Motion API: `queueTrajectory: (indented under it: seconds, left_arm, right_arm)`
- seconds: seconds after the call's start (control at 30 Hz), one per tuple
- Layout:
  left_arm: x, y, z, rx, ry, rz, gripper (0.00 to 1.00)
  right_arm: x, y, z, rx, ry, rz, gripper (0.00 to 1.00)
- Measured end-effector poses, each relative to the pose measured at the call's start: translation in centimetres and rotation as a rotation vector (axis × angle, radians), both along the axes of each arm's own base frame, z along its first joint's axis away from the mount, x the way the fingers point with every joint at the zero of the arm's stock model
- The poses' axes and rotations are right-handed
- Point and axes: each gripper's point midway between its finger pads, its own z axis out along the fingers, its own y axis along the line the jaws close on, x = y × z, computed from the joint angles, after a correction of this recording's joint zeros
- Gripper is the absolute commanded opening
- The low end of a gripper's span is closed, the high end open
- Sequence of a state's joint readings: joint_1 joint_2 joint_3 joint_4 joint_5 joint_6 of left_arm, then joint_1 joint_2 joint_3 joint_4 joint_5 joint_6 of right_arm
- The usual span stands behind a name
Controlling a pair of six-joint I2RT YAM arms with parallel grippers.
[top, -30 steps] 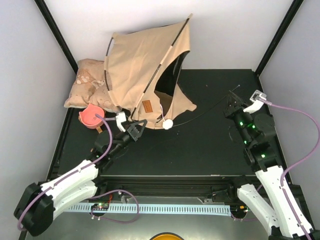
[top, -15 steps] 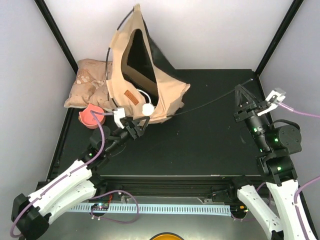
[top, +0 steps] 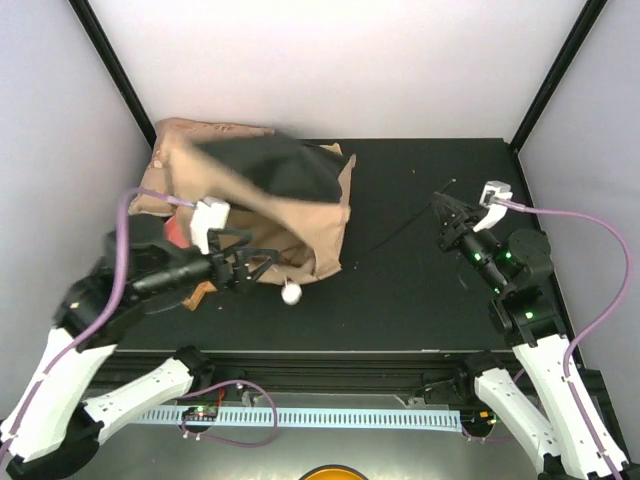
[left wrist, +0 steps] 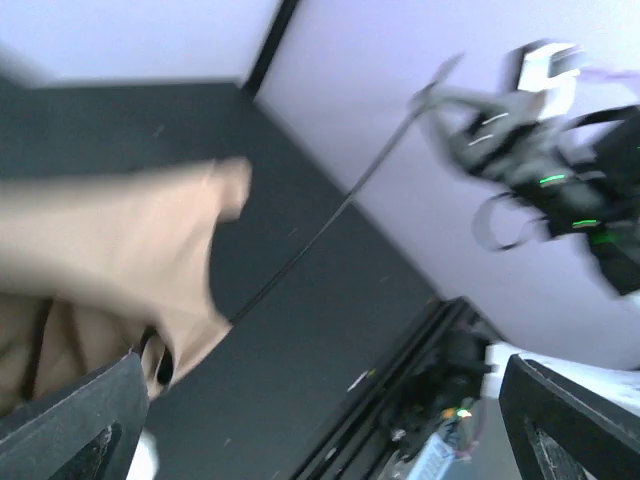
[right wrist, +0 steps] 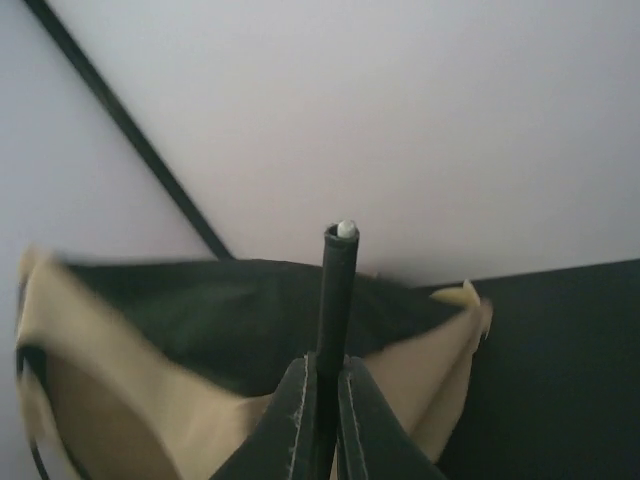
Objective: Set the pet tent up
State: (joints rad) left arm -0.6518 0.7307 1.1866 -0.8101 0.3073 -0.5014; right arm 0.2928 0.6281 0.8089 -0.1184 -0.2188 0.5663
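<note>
Where the pet tent lies: the pet tent point(top: 290, 215) is a slumped heap on the left rear part of the black table point(top: 430, 300), with tan canvas below and its black floor point(top: 275, 170) turned up on top.
Sharpness: the fabric is motion-blurred in the overhead and left wrist views, so its folds cannot be read.
White ball: the white ball point(top: 291, 294) sits on the table at the heap's near edge, just beside the left fingertips.
Left gripper: the left gripper point(top: 268, 272) is released, jaws spread wide with nothing between them. In its own camera the fingers point(left wrist: 70, 425) stand at opposite bottom corners, and blurred tan canvas fills the left of that view.
Right gripper: the right gripper point(top: 446, 207) is clenched on a thin black pole point(top: 400, 232). Its wrist camera shows the closed fingers point(right wrist: 297, 400) pinching the pole, which stands upright in that view with a pale tip above them.
Pole's run: it slants from the right gripper across the table toward the tent's right edge, and a short end pokes out past the fingers toward the rear.
Pillow: a beige edge point(top: 150, 197) peeks out left of the heap, probably the patterned pillow, though blur makes it hard to tell from canvas.
Pink object: a bit of pink point(top: 176, 232) shows behind the left wrist, mostly hidden.
Arms: the two grippers are well apart, one on each side of the table.
</note>
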Motion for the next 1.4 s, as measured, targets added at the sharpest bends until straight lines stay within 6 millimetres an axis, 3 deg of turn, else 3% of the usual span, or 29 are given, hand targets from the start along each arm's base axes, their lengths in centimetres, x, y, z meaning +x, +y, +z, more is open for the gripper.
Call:
queueTrajectory:
  seconds: [0.1, 0.2, 0.33, 0.57, 0.67, 0.8, 1.1, 1.4]
  left_arm:
    - [-2.7, 0.2, 7.1, -0.024, -0.148, -0.12, 0.94]
    - [-4.3, 0.2, 10.0, -0.04, -0.251, -0.193, 0.89]
    - [-3.8, -1.5, 9.6, 0.01, -0.292, -0.287, 0.86]
    - [2.0, -6.4, 8.8, 0.179, -0.392, -0.402, 0.93]
    - [3.9, -7.7, 7.5, 0.263, -0.442, -0.447, 0.94]
    - [5.4, -9.1, 3.7, 0.356, -0.406, -0.523, 0.96]
    - [3.0, -8.7, -4.6, 0.565, -0.374, -0.716, 0.98]
    - [4.8, -7.5, -7.7, 0.716, -0.398, -0.681, 0.88]
  right_arm:
    - [-0.1, 1.4, -1.5, -0.041, 0.02, 0.08, 0.01]
    - [-0.7, 2.5, -2.0, -0.074, 0.009, 0.155, 0.01]
    - [-2.1, 3.5, -1.5, -0.114, -0.04, 0.236, 0.01]
    - [-4.7, 5.0, 0.3, -0.188, -0.148, 0.376, 0.01]
    - [-5.2, 5.2, 0.9, -0.212, -0.176, 0.4, 0.01]
    - [-5.3, 5.5, 1.3, -0.231, -0.192, 0.418, 0.01]
    - [-4.7, 6.1, 0.8, -0.243, -0.172, 0.455, 0.01]
    - [-5.2, 6.4, 1.1, -0.235, -0.184, 0.484, 0.01]
